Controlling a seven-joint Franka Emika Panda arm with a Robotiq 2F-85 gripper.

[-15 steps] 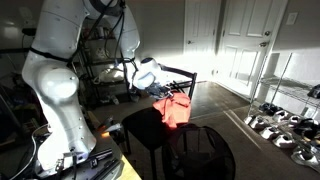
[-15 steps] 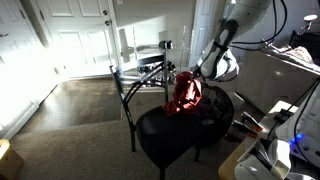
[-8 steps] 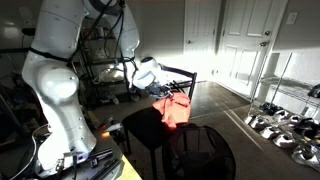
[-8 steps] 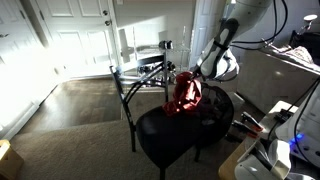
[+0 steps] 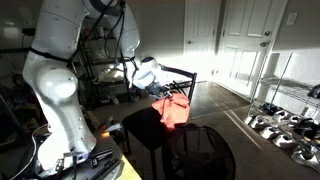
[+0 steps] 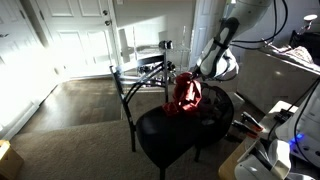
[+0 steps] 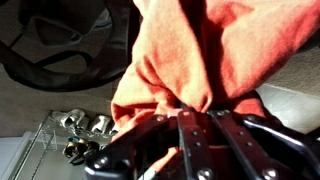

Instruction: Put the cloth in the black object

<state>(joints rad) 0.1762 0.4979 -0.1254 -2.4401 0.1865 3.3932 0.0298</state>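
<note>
Cloth: orange-red, bunched, hanging clear of any counter. Its long axis is vertical and the loose end points down. Claw is clamped on the top fold, with fabric pinched between the fingers. Black object, a round mesh bin, sits below the cloth. In the wrist view its rim lies off to 1 side, so a short sideways shift looks needed before release.

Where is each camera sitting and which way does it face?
In an exterior view: beside the robot's base, facing white doors; white arm, gripper clamping orange-red fabric cloth.
In an exterior view: opposite side, facing a sunlit door; arm at right.
Wrist view: down the dark fingers onto the cloth.
All share cloth and round black mesh basket.
</note>
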